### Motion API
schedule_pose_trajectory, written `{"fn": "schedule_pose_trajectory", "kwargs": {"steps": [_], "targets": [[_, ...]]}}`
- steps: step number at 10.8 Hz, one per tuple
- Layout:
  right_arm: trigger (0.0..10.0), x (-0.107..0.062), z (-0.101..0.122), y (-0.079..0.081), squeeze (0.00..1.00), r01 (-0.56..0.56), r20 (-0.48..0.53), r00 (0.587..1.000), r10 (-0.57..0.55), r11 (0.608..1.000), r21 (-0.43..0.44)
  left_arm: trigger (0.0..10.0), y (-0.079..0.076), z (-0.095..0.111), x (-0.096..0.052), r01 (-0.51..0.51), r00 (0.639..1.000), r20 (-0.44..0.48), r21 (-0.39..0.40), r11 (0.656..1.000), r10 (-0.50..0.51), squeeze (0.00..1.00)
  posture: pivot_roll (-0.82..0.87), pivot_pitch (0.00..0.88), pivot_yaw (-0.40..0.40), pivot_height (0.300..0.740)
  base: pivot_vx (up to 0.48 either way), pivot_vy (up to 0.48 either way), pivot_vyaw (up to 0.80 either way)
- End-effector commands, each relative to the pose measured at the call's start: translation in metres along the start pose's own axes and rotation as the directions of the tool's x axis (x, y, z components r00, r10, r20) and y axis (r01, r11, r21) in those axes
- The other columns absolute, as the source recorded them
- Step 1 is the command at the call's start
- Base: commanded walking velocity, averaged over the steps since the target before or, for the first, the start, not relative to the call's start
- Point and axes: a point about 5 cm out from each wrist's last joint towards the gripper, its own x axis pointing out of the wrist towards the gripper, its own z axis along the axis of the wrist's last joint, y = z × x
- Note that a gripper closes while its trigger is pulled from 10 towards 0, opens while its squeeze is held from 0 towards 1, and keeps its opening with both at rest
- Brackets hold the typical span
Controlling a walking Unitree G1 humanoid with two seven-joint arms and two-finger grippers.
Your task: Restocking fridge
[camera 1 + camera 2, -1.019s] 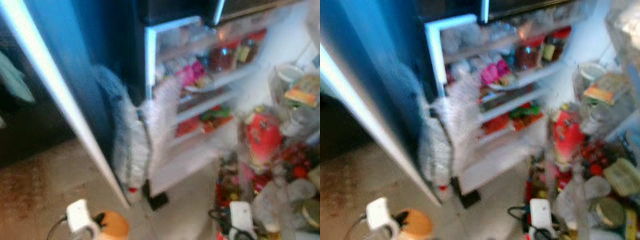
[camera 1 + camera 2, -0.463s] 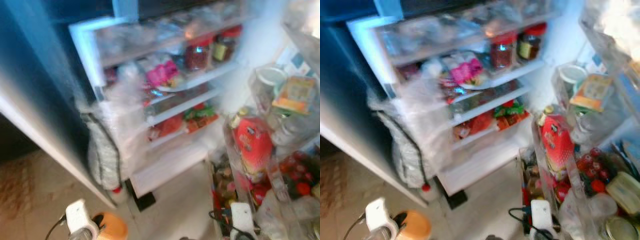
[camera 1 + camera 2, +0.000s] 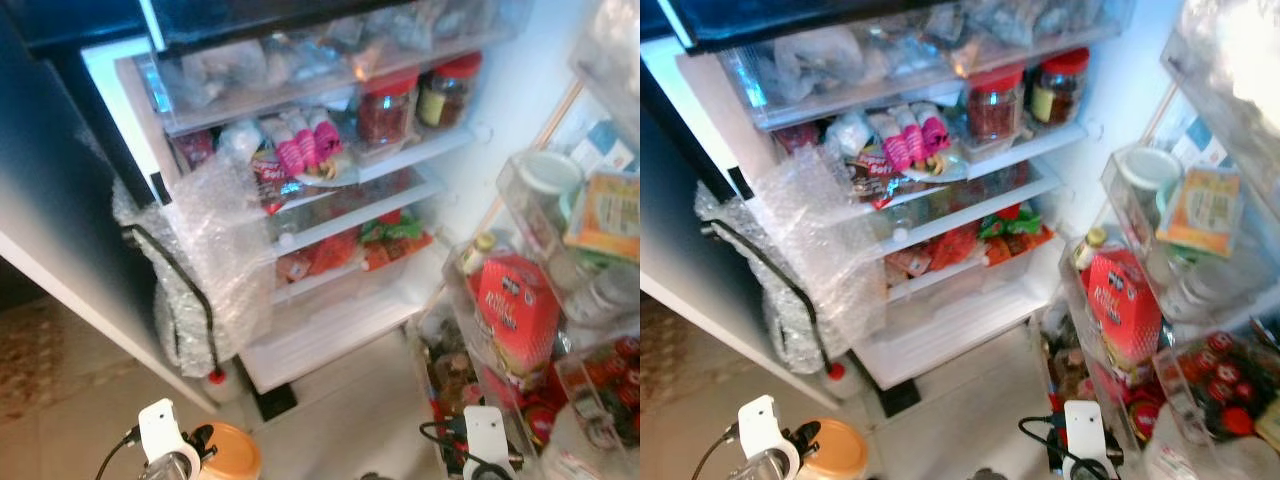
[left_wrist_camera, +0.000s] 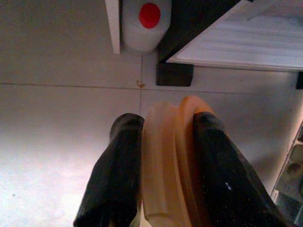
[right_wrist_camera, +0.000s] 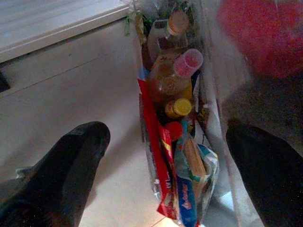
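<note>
The fridge [image 3: 330, 325] stands open in front of me, its shelves packed with food. Two red-lidded jars [image 3: 385, 105] sit on an upper shelf beside pink packets [image 3: 305, 145]. My left gripper [image 4: 168, 120] hangs low over the tiled floor, shut on a round orange and cream container [image 4: 170, 165], also seen as the orange container [image 3: 235, 455]. My right gripper [image 5: 168, 135] is open, low beside the door's bottom bin of sauce bottles [image 5: 173, 80] and packets.
Bubble wrap [image 3: 215, 250] hangs over the fridge's left edge. A white bottle with a red cap [image 4: 147, 19] stands on the floor by the fridge's foot. The open door's bins on the right hold a red carton [image 3: 520, 315], tubs and cans.
The camera has swung, so the fridge interior is now more central and sharper. The left gripper still holds the orange container low at the left; the right wrist stays low at the right.
</note>
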Motion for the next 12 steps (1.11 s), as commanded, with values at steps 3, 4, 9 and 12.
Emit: {"fn": "schedule_pose_trajectory", "kwargs": {"steps": [3, 4, 9, 12], "targets": [[10.0, -0.003, -0.011, 0.004, 0.00, -0.028, -0.044, 0.999, 0.028, 1.000, 0.011, 10.0, 0.010, -0.022, -0.005, -0.028, 0.996, -0.085, 0.004, 1.000, 0.029, 0.00, -0.13, 0.160, -0.033, 0.740, 0.000, 0.000, 0.00], [10.0, -0.004, -0.013, 0.005, 0.00, -0.031, -0.049, 0.998, 0.031, 0.999, 0.013, 10.0, 0.010, -0.022, -0.005, -0.028, 0.996, -0.085, 0.007, 1.000, 0.028, 0.00, -0.13, 0.161, -0.034, 0.740, 0.000, 0.000, 0.00], [10.0, -0.006, -0.020, 0.010, 0.00, -0.063, -0.081, 0.995, 0.064, 0.998, 0.016, 10.0, 0.010, -0.021, -0.005, -0.026, 0.996, -0.084, 0.013, 1.000, 0.027, 0.00, -0.13, 0.161, -0.034, 0.740, 0.000, 0.000, 0.00], [10.0, -0.008, -0.026, 0.013, 0.00, -0.079, -0.109, 0.991, 0.079, 0.997, 0.007, 10.0, 0.010, -0.022, -0.005, -0.026, 0.996, -0.086, 0.016, 1.000, 0.027, 0.00, -0.13, 0.162, -0.035, 0.740, 0.000, -0.085, 0.00]]}}
